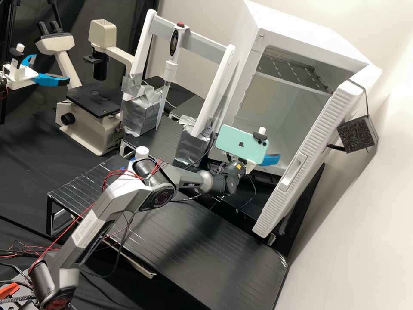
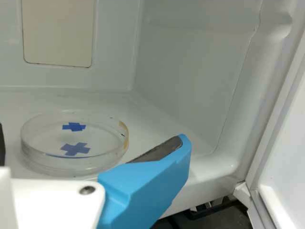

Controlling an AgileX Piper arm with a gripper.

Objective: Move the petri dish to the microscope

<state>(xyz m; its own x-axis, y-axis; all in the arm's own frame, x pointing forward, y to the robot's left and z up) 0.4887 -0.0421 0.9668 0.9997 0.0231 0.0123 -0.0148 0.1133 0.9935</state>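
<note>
In the high view my gripper (image 1: 269,160) is at the low front opening of the white incubator (image 1: 282,101), behind the phone on the wrist. The wrist view has my gripper (image 2: 91,142) open, a blue finger on one side and a dark sliver of the other at the edge. Beyond and between them the clear round petri dish (image 2: 74,160) lies flat on the incubator's white floor, with blue tape crosses and a yellowish mark on its rim. Nothing is held. The beige microscope (image 1: 92,101) with its black stage stands at the back left of the high view.
The incubator's ribbed door (image 1: 307,150) hangs open beside the wrist. A white pipette stand (image 1: 189,38) with a pipette rises between microscope and incubator. Low black platforms (image 1: 193,245) lie under the arm. A second arm's gripper (image 1: 41,77) is at far left.
</note>
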